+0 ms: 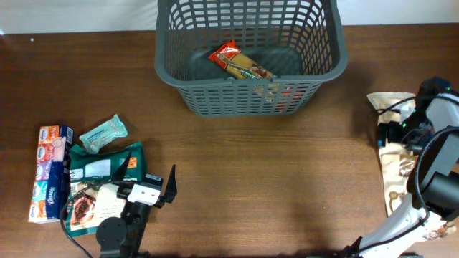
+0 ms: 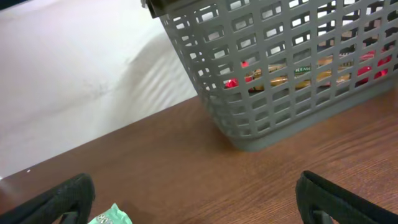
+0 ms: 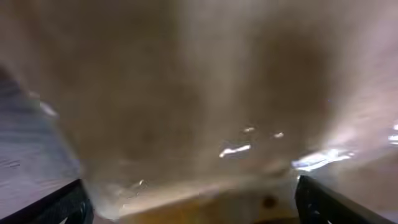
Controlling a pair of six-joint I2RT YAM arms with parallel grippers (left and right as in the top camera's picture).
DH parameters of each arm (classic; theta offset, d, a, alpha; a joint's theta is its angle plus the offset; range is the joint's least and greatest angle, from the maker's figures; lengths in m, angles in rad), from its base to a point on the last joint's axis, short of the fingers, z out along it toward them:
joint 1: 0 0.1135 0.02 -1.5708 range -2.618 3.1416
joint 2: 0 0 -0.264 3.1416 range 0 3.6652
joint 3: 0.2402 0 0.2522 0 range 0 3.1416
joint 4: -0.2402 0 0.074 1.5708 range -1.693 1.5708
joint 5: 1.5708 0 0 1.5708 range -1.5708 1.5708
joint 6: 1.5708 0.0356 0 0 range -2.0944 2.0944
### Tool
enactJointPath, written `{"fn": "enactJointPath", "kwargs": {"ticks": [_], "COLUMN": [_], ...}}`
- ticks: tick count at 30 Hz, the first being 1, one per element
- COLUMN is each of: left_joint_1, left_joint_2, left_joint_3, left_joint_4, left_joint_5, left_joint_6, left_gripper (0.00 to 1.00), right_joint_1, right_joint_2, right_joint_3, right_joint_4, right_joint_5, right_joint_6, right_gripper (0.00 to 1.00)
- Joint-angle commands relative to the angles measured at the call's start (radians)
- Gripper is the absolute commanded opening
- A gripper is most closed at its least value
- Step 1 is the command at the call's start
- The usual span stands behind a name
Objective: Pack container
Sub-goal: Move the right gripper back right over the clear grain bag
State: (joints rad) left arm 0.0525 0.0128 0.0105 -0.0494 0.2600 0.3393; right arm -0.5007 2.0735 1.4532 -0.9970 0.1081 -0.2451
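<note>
One container (image 1: 215, 100) stands on the table (image 1: 272, 186), well ahead of the left gripper (image 1: 147, 173) and off to its right; from the left wrist its slotted wall (image 2: 261, 106) fills the upper right of the view. One red and gold packet (image 1: 240, 63) lies slanted on the container's floor, and shows through the slots (image 2: 292, 71) as red, gold and a strip of green label. Whether the red glimpsed behind the near wall is a second item cannot be told. Three things lie around the left gripper: a teal packet (image 1: 102, 134) just ahead of it and to its left, a dark green bag (image 1: 107, 163) with a printed front under its left finger and wrist, and a bundle of tissue packs (image 1: 50, 172) in blue, pink and purple further to its left. Tan patterned bags (image 1: 396, 179) lie around the right arm; their number is unclear. All print is too small to read. The left gripper has its jaws spread wide with nothing between them. The right gripper (image 3: 189, 190) is spread wide too, poised close above a blurred tan surface, gripping nothing.
</note>
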Motion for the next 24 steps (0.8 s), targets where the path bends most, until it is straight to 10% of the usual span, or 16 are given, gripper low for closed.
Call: {"fn": "enactJointPath", "kwargs": {"ticks": [1,24], "left_joint_1": [-0.004,-0.004], "left_joint_2": [-0.007,-0.007], "left_joint_3": [-0.002,-0.002], "left_joint_4": [-0.008,-0.008], "left_joint_5": [-0.003,-0.003], "left_joint_6": [-0.01,-0.01], "left_gripper": [0.99,0.99], "right_joint_1": [0.002,0.003], "right_joint_2": [-0.002,-0.002], "right_joint_3": [-0.048,0.025], "right_joint_4": [0.027,0.023], "right_joint_5": [0.019,-0.094], "right_joint_6": [-0.009,-0.059], "right_gripper": [0.99,0.99]}}
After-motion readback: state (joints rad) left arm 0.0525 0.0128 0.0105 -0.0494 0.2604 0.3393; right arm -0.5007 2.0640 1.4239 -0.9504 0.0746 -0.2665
